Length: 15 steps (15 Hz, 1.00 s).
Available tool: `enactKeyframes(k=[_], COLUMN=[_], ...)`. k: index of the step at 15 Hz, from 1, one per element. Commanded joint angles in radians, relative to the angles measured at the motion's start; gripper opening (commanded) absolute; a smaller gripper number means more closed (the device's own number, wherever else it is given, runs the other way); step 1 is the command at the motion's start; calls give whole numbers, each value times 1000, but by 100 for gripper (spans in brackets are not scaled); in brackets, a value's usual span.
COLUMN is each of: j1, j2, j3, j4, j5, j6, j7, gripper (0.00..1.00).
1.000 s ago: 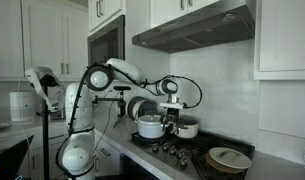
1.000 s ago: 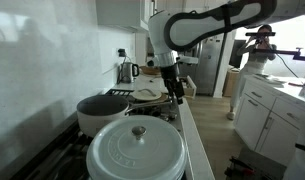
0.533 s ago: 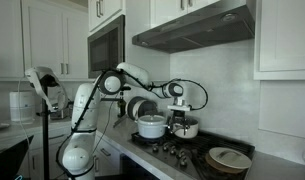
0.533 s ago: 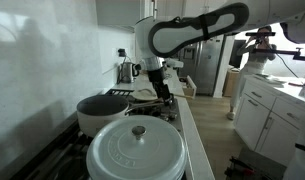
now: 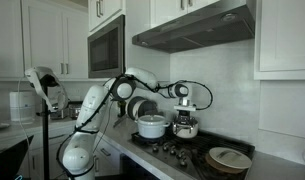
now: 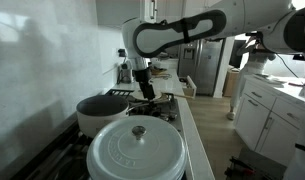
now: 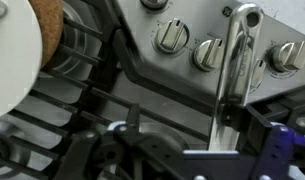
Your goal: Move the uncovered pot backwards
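Arm stretched farther out, elbow low — end effector [image 5: 185, 116] just over uncovered pot's handle; gripper open and empty.

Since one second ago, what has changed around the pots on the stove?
The gripper moved toward the wall, from the end of the uncovered pot's handle to farther in along it. No grasp is visible. The uncovered pot, the larger pot and the pan stayed where they were.
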<state>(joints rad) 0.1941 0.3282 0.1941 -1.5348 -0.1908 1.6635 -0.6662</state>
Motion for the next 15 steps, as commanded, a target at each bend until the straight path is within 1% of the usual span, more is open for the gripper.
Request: enactKeyframes(k=[1,11,15], j1=[9,23,30], j2=[77,158,138], j3=[16,41,47], j4=[120,241,210], j5=[9,68,85], j6=[-39,-89,-81], j7=[-1,-10,-8], gripper=[100,100,100])
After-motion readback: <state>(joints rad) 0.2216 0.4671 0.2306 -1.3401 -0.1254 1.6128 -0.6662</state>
